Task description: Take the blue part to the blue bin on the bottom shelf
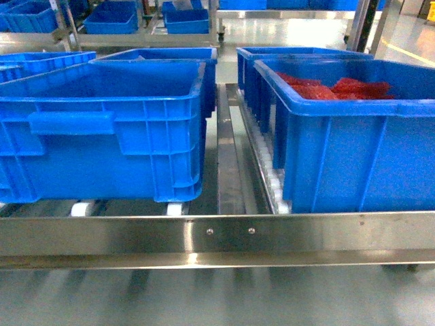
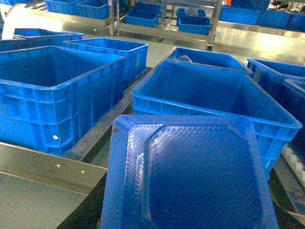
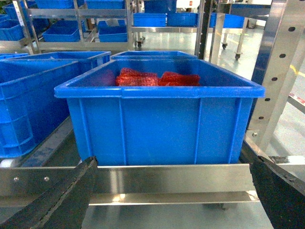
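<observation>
The blue bin (image 1: 102, 129) sits on the bottom shelf (image 1: 217, 234) at nine o'clock in the head view, behind the steel front rail. At three o'clock another crate (image 1: 346, 136) holds red bags (image 1: 336, 88). The blue part shows up close in the left wrist view. Both claws are apart.

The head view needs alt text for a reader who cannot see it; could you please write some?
Two large blue crates sit on a stainless-steel shelf: the left crate shows nothing inside, while the right crate holds red items. More blue crates stand behind them. No gripper is in view.
</observation>
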Motion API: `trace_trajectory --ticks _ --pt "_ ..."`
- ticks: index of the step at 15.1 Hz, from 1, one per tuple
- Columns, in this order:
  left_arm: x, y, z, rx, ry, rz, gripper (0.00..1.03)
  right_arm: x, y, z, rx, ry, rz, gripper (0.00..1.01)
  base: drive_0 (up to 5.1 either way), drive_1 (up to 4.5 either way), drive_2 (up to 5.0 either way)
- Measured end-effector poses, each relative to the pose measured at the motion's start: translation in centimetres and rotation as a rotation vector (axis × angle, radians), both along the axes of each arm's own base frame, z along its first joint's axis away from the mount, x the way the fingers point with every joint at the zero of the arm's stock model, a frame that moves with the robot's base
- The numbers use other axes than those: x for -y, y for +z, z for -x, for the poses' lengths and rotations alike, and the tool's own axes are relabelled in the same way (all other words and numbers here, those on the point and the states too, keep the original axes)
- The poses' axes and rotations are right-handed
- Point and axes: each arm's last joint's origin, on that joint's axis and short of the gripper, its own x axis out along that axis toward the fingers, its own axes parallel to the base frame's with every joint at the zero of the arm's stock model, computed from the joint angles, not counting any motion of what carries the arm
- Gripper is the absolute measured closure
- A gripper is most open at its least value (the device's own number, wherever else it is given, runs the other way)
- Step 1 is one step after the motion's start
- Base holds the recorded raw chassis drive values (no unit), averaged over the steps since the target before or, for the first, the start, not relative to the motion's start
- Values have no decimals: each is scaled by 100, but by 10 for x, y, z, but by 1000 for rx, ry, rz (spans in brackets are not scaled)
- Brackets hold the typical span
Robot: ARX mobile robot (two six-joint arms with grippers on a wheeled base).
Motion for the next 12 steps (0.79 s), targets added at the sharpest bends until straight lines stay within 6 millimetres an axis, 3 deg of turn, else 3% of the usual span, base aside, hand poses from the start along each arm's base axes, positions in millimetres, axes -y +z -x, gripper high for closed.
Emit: trace_trajectory --ticks 11,12 --pt "0 0 0 -1 -2 0 60 0 0 0 -1 0 0 3 7 416 -402" --pt "0 0 0 -1 -2 0 60 0 0 0 2 0 0 3 0 0 0"
